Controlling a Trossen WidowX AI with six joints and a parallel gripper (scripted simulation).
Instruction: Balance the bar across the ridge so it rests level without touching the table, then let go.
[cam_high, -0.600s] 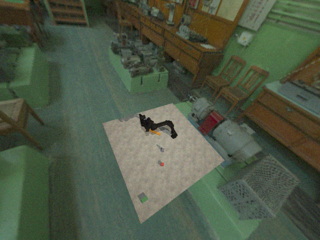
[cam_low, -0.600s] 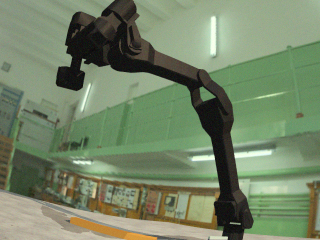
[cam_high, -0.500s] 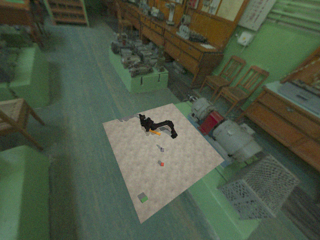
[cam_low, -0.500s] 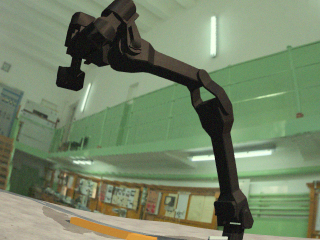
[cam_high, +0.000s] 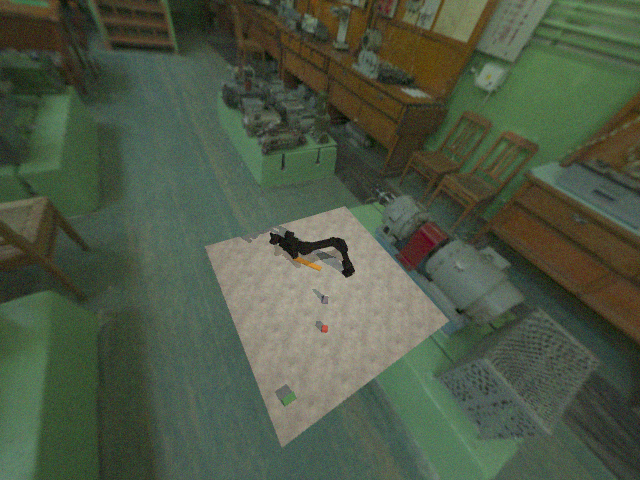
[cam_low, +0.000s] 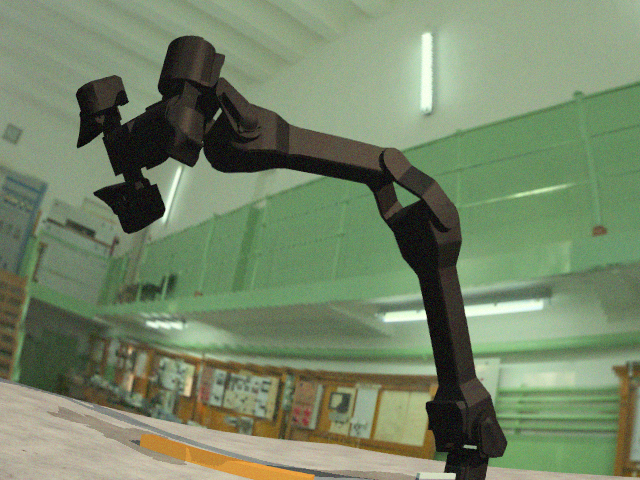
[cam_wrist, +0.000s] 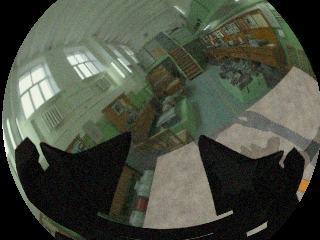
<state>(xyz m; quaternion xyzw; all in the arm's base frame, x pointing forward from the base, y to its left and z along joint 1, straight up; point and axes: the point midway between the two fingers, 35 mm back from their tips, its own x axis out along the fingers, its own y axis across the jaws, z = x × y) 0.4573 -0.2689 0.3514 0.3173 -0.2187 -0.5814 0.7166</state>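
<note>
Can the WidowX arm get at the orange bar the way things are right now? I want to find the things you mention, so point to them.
Probably yes: the fingers (cam_high: 271, 238) (cam_low: 103, 160) are open and empty, and nothing visible covers the orange bar (cam_high: 309, 264) (cam_low: 222, 458) (cam_wrist: 303, 185). They hang high above it, pointing away, so the arm would likely have to turn and lower them first.
</note>
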